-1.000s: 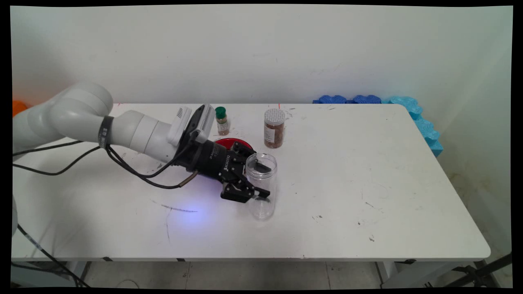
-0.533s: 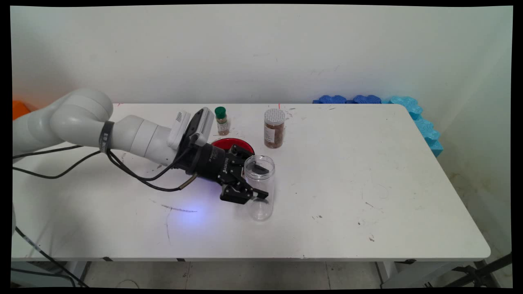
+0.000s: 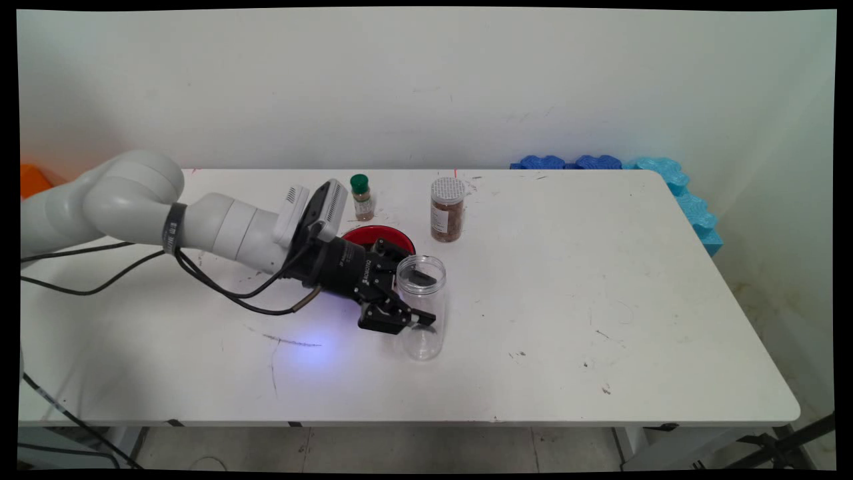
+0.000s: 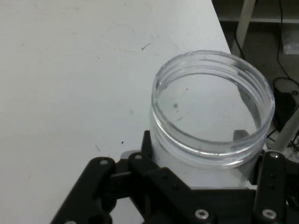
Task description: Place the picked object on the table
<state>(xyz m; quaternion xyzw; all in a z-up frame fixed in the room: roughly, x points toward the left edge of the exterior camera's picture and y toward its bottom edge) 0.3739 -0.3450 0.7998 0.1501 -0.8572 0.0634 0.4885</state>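
An open clear plastic jar point(image 3: 422, 313) stands upright near the middle of the white table point(image 3: 600, 300), with nothing inside it. My gripper point(image 3: 420, 297) reaches in from the left and is shut on the jar's upper half, one finger on the far side and one on the near side. In the hand view the jar point(image 4: 212, 140) fills the lower right, its round rim facing the camera. The gripper point(image 4: 205, 172) holds it from both sides, and the black linkage hides the jar's lower part.
A red dish point(image 3: 376, 235) lies just behind the gripper. A small green-capped bottle point(image 3: 361, 197) and a brown-filled jar with a white lid point(image 3: 447, 209) stand further back. Blue foam pieces point(image 3: 673, 183) line the table's far right corner and right edge.
The gripper and the clear jar have shifted slightly to the left together. The other things have not moved.
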